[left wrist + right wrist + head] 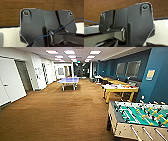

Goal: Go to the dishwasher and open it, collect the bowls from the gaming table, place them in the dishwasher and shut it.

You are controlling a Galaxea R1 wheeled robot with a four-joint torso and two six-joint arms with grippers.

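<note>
Gaming table (140, 118) stands lower right, long axis running rightward.

Both wrists hung over brown carpet, fingers out of sight.

In the left wrist view the dark wrist plate (37, 25) stood broadside to the camera, with a round fitting (26, 12) at one upper corner and a second at the other. The jointed bar (65, 37) ran out from the plate's lower middle, and a thin blue cable (60, 28) crossed in front of the plate. In the right wrist view the same kind of plate (136, 25) faced the camera, its own bar (105, 36) reaching off from its base and a blue cable (92, 22) passing beside it. Whether either gripper was parted or closed could not be told.
</note>
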